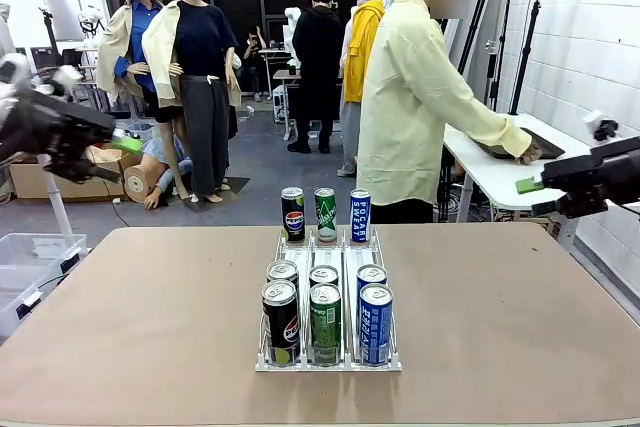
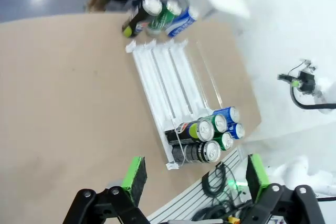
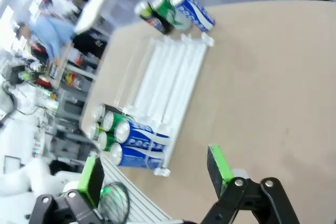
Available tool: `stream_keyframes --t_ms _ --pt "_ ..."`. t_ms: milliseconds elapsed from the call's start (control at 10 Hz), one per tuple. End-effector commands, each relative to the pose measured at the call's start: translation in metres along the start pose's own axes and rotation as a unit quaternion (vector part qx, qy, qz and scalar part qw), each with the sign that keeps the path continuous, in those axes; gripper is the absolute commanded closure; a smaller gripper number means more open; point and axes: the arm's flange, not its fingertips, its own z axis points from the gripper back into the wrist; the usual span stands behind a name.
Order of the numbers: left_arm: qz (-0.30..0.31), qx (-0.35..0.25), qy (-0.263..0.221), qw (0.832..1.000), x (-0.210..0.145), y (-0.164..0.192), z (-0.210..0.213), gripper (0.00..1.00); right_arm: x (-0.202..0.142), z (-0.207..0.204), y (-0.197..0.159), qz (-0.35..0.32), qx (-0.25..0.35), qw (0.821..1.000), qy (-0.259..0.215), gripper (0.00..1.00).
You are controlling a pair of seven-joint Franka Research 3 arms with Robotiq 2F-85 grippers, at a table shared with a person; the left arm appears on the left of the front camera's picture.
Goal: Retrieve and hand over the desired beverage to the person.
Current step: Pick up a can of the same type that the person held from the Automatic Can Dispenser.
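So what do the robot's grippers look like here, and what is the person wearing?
The left gripper and right gripper match: black linked fingers tipped with bright green pads. The person wears a loose pale-yellow long-sleeved collared shirt.

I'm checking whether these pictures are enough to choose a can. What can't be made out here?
- Front view: which drink the person wants; they are turned toward the side table.
- Front view: labels of the second-row cans, hidden behind the front-row cans.
- Right wrist view: print on the far-end cans, blurred.
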Motion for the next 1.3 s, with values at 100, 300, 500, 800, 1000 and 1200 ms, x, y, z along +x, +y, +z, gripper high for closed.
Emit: stream_keyframes --t_ms 100,300,500,800,1000,1200 --pt "0.009 -0.098 -0.059 0.993 -0.046 0.048 0.039 0.00 -0.017 0.014 -0.015 -0.029 0.064 0.995 -0.075 0.00" --pt "0.041 -0.142 -0.072 0.986 -0.058 0.092 0.046 0.00 -0.034 0.020 -0.027 -0.051 0.097 0.988 -0.109 0.00" --pt "0.033 -0.175 -0.104 0.979 -0.065 0.113 0.050 0.00 -0.042 0.024 -0.037 -0.061 0.153 0.979 -0.117 0.00" --pt "0.006 -0.165 -0.090 0.982 -0.058 0.104 0.045 0.00 -0.039 0.028 -0.043 -0.058 0.184 0.975 -0.113 0.00" --pt "0.026 -0.168 -0.088 0.982 -0.066 0.110 0.045 0.00 -0.046 0.029 -0.037 -0.071 0.176 0.976 -0.104 0.00" --pt "0.026 -0.168 -0.088 0.982 -0.066 0.110 0.045 0.00 -0.046 0.029 -0.037 -0.071 0.176 0.976 -0.104 0.00"
